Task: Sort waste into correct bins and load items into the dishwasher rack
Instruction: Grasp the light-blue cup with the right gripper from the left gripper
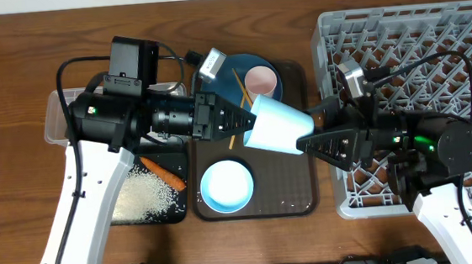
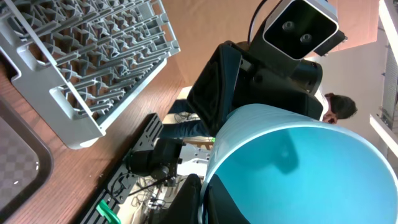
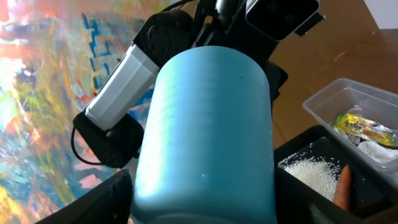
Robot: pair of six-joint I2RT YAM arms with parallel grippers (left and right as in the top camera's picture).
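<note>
A small light-blue cup (image 1: 278, 127) hangs on its side in the air above the brown serving tray (image 1: 296, 199). My left gripper (image 1: 248, 124) is shut on its rim, one finger inside and one outside (image 2: 205, 199). My right gripper (image 1: 304, 139) has its fingers pressed against both sides of the cup's base (image 3: 202, 205). The grey dishwasher rack (image 1: 430, 24) is at the right. The pink cup (image 1: 261, 81), dark-blue plate (image 1: 243, 64), chopsticks (image 1: 238, 98) and pale-blue bowl (image 1: 227, 186) are on the tray.
The shallow black tray (image 1: 120, 219) at the left holds the carrot (image 1: 163, 171) and rice (image 1: 144, 198). The clear box (image 3: 348, 93) behind it holds the snack wrapper (image 3: 357, 124) and white tissue (image 3: 379, 149). The left arm hides most of the box from above.
</note>
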